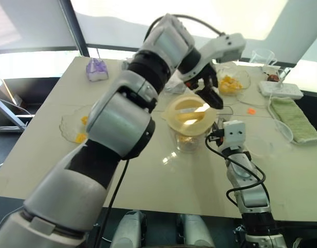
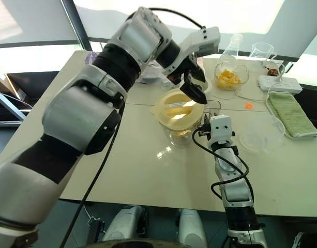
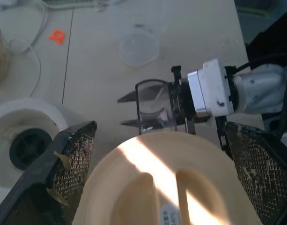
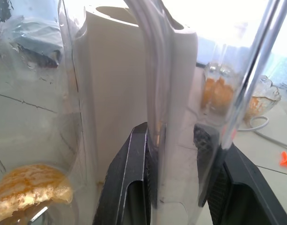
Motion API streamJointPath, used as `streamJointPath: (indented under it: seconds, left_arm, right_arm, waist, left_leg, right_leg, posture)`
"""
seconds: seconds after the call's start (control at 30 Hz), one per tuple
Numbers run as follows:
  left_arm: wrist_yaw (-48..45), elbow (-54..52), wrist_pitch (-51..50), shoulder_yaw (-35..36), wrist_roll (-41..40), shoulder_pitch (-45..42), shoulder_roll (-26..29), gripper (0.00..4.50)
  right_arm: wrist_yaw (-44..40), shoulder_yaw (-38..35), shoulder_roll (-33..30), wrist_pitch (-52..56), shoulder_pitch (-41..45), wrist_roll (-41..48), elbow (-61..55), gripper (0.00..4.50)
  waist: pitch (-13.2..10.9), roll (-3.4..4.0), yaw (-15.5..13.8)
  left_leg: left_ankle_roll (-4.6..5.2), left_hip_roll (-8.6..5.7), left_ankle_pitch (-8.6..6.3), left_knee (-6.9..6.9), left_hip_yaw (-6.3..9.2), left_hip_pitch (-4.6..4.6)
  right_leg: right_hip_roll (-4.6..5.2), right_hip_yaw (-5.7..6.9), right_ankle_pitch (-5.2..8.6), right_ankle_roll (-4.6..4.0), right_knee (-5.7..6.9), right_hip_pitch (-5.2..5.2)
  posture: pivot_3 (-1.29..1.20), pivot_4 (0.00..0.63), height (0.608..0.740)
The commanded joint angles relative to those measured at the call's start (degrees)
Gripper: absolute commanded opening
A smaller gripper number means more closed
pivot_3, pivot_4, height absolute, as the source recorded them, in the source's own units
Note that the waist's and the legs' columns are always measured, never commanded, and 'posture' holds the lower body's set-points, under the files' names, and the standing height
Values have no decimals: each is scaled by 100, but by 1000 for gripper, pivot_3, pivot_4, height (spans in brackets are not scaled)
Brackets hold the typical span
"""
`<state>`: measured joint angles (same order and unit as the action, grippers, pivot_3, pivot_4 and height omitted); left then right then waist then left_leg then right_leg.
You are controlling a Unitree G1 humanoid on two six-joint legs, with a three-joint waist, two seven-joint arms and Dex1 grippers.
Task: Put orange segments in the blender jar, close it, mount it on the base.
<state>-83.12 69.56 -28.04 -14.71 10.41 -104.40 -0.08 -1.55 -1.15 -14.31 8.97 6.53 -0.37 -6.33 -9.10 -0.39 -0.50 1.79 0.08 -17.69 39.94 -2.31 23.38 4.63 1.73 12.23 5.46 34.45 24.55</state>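
Observation:
The blender jar (image 1: 188,138) stands mid-table with a flat pale-yellow lid (image 1: 189,111) resting on its mouth. Orange segments (image 4: 31,190) lie at its bottom. My right gripper (image 4: 171,136) is shut on the jar's clear side handle (image 3: 150,110), one finger on each side. My left gripper (image 2: 193,87) hangs open just above the lid, and its fingers (image 3: 73,159) are above the lid's back right edge without touching it. The cream-white base (image 3: 28,140) with its black socket stands on the table just beyond the jar. More orange segments fill a glass bowl (image 1: 231,82) behind.
A second glass bowl (image 1: 73,126) with orange bits sits at the left. At the right are a green towel (image 1: 295,119), a white power strip (image 1: 280,89), a beaker (image 1: 261,56), a flask (image 2: 233,44) and a clear dish (image 2: 256,140). A purple packet (image 1: 97,70) lies far left.

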Motion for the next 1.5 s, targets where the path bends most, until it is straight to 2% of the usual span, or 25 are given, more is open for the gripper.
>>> streamJointPath:
  seconds: [0.03, 0.27, 0.37, 0.47, 0.57, 0.67, 0.8, 0.93, 1.13, 1.37, 1.5]
  left_arm:
    - [177, -77, -14, 59, -23, -189, 184, 4493]
    - [511, -231, -59, 163, -70, -245, 747, 4493]
    - [695, -779, 165, 489, -363, 164, 1164, 4493]
    - [1058, -1727, -16, 887, -688, 897, 1575, 4493]
    - [1269, -2596, -682, 1052, -926, 1468, 1829, 4493]
    - [1760, -3869, -1369, 1541, -1321, 2432, 2129, 4493]
    - [2520, -5852, -1912, 2244, -2021, 3896, 1998, 4493]
    - [3083, -7299, -2324, 2273, -2391, 5135, 1862, 4493]
    - [3657, -7936, -2253, 2255, -2767, 6107, 1711, 4493]
    - [3817, -7935, -1957, 1962, -2944, 6456, 1849, 4493]
    - [3748, -7915, -1791, 1788, -3052, 6562, 1971, 4493]
  right_arm:
    - [-21, 8, -76, 247, -153, -228, 353, 896]
    - [53, -158, 3, 225, -116, -81, 400, 896]
    - [37, -312, 12, 238, -115, 73, 450, 896]
    - [14, -464, 19, 273, -78, 259, 489, 896]
    - [18, -639, 20, 286, -20, 471, 540, 896]
    - [-35, -833, -2, 327, 83, 759, 490, 896]
    - [-107, -1009, -80, 360, 202, 988, 315, 896]
    - [-111, -1277, -130, 503, 307, 1255, -45, 896]
    - [-213, -1515, -353, 952, 403, 1457, -773, 896]
    - [-347, -1811, -616, 1761, 439, 1812, -1731, 896]
    - [-379, -2216, -1010, 2488, 810, 2239, -2222, 896]
  waist:
    - [-3, 1, 12]
    - [-3, 1, 8]
    - [-3, 2, -3]
    - [-2, 5, 6]
    - [-2, 6, -22]
    - [-3, 9, -9]
    - [-2, 15, -27]
    - [-3, 16, -48]
    - [-10, 26, -7]
    - [-17, 35, 20]
    - [-23, 45, 24]
  left_leg:
    - [0, 0, 0, 0, 0, 0]
    - [0, 0, 0, 1, 7, -8]
    - [0, -3, 0, 4, 8, -9]
    - [-1, -4, 1, 4, 6, -17]
    - [-5, -4, 3, 5, 8, -23]
    - [-16, -8, 9, 8, 9, -19]
    - [-22, -16, 13, 7, 10, -20]
    - [-34, -36, 20, 8, 24, -11]
    - [-38, -44, 22, 10, 25, -15]
    - [-47, -21, 27, 4, 32, -28]
    - [-49, -21, 29, 4, 32, -29]
  right_leg:
    - [0, 0, 0, 0, 3, 1]
    - [-1, 0, 2, 2, 35, 6]
    - [4, -2, 6, 10, 50, 8]
    - [8, -11, 6, 13, 65, 8]
    - [8, -11, -4, 29, 78, 7]
    - [12, -13, -6, 33, 77, 6]
    - [27, -17, -8, 35, 80, 5]
    - [46, -14, -9, 34, 82, 2]
    - [49, -16, -9, 32, 82, 1]
    - [13, -15, -8, 30, 104, 5]
    - [11, -19, -5, 19, 104, 5]
  posture:
    - [0, 150, 740]
    - [0, 150, 740]
    - [0, 150, 740]
    - [0, 150, 740]
    - [0, 150, 740]
    - [0, 150, 740]
    - [0, 150, 740]
    - [0, 150, 740]
    - [0, 150, 740]
    - [0, 150, 740]
    - [0, 150, 740]
